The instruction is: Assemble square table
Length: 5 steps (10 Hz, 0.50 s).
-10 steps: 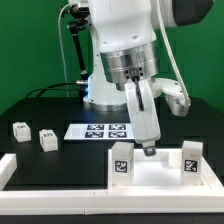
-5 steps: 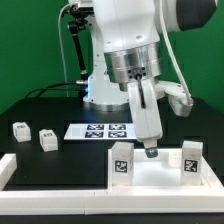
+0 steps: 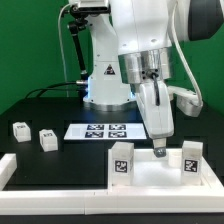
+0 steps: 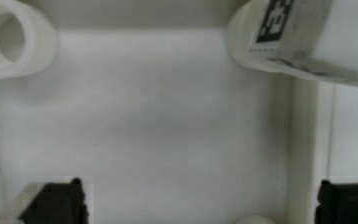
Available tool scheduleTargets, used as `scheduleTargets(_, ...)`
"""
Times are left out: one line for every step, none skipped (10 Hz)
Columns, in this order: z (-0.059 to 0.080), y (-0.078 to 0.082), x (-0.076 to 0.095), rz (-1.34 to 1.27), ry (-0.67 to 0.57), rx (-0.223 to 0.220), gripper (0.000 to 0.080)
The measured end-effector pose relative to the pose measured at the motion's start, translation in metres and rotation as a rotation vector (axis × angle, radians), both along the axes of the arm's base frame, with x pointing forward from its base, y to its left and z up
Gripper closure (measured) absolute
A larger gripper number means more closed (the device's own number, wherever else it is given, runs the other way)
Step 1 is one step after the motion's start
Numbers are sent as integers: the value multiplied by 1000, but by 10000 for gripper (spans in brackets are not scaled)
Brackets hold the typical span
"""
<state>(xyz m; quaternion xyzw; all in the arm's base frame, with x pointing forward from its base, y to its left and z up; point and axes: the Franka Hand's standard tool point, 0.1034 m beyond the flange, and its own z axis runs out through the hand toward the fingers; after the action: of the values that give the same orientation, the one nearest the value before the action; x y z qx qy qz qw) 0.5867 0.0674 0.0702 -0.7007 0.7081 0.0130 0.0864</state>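
Gripper: the gripper point(image 3: 160, 151) hangs low over the square top point(image 3: 150, 176), and its two fingers point(image 4: 55, 203) are wide apart, with nothing between them.
Under the gripper: only the bare white floor of the square top, which fills the gap between the fingers in the wrist view.
Standing legs: two. One standing leg point(image 3: 121, 160) is up on a corner at the exterior view's left and the other standing leg point(image 3: 191, 160) is on a corner at the exterior view's right. The gripper is between them and touches neither.
Socket: one round socket point(image 4: 16, 45) shows in the wrist view, and it is empty.
Where the top is: it lies flat at the front of the black table point(image 3: 40, 108), toward the exterior view's right, just beside a long white rail point(image 3: 55, 175).
Loose legs: two. One loose leg point(image 3: 20, 129) and the other loose leg point(image 3: 46, 138) sit near each other on the black table at the exterior view's left, well apart from the top.
Marker board: one marker board point(image 3: 105, 130) lies flat behind the top.
Done so far: it looks like half the job — two of the four legs stand on the top. How tight they sit cannot be told.
Left to do: the two loose legs probably need to be fetched and put into the empty sockets.
Count: one top, four legs, one gripper, one marker board.
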Motion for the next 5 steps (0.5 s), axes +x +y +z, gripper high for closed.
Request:
scheduleTargets(0, 0, 0, 0, 0, 0, 150)
scheduleTargets(-1, 0, -1, 1, 2, 0, 150)
scheduleTargets(-7, -2, -12, 3, 22, -3, 150)
scheduleTargets(-12, -5, -26, 21, 32, -10, 150)
scheduleTargets(-20, -8, -48, 26, 44, -23, 150)
